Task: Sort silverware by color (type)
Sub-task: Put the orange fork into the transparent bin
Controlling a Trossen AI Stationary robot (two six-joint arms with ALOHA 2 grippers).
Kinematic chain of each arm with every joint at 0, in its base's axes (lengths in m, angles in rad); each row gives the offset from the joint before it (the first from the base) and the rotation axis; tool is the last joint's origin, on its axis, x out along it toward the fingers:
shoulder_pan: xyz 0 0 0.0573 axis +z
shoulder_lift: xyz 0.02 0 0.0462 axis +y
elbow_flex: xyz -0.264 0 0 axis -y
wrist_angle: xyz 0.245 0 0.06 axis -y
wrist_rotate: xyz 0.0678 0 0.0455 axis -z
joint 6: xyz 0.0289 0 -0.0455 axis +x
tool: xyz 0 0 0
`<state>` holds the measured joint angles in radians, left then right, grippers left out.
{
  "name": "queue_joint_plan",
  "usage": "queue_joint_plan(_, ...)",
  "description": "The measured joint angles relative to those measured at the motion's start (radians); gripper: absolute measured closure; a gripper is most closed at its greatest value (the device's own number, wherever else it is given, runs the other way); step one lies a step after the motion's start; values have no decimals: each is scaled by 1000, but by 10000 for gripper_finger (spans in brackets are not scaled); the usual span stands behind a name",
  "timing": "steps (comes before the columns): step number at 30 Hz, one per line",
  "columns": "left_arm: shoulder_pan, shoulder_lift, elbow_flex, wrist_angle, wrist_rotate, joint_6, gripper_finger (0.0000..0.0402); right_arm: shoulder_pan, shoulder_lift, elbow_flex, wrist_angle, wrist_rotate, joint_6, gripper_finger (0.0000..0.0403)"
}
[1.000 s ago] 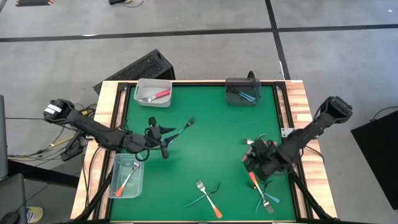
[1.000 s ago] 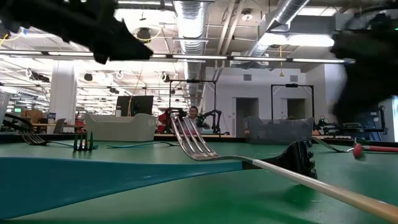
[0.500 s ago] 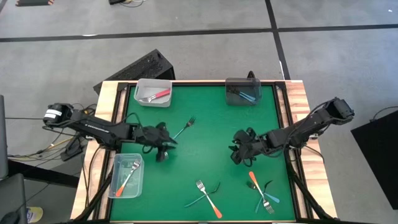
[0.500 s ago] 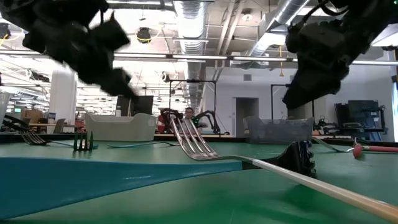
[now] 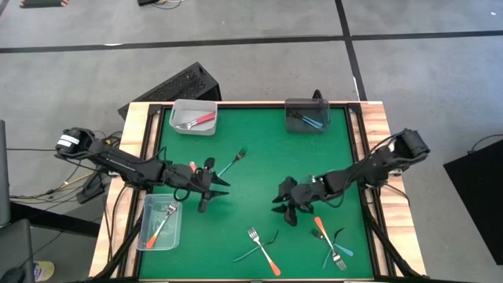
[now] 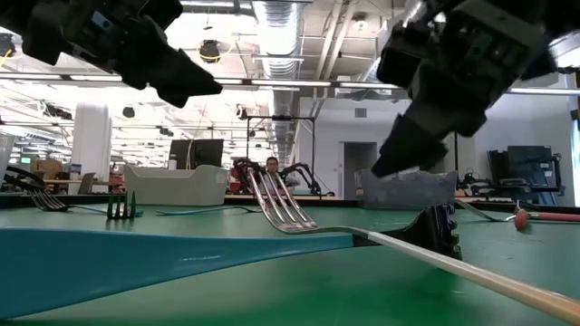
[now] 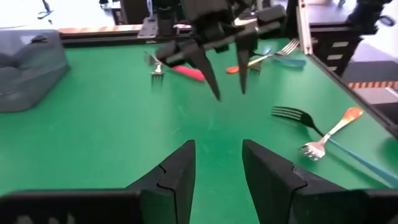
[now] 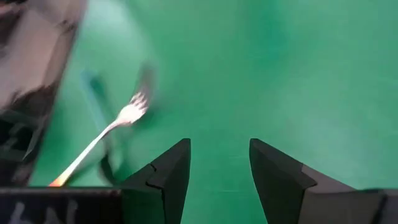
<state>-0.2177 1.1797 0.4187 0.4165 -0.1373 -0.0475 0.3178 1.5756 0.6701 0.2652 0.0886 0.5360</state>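
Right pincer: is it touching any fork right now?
Apart. The right wrist view shows the right pincer open with only bare green mat between its fingers; the orange-handled fork lies clear of them.

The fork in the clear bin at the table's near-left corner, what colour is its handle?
Orange. The fork lies in the clear bin, seen best in the high view.

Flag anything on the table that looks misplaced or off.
Nothing looks damaged. A red-handled utensil lies in the clear bin, a blue one in the dark grey bin, an orange fork in the near clear bin. Other forks lie loose on the mat.
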Motion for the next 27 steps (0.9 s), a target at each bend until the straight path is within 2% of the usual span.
queue_joint_plan(3,-1,0,0,-16,-55,14,283,-49,61,8,34,-201,-56,212)
queue_joint_plan(5,2,1,0,-10,-102,-2,283,-85,87,27,-36,-350,-13,212)
queue_joint_plan(7,4,1,0,-7,-131,-44,283,-98,96,50,-157,-397,88,212)
queue_joint_plan(11,3,1,0,-24,-129,-78,283,-29,60,74,-409,-266,311,212)
queue_joint_plan(16,3,1,0,-34,-142,-94,283,128,-23,98,-666,-151,524,212)
queue_joint_plan(22,3,1,0,-36,-166,-57,283,321,-63,108,-855,-170,826,212)
queue_joint_plan(27,4,1,0,-39,-173,0,283,404,-50,109,-935,-185,1010,212)
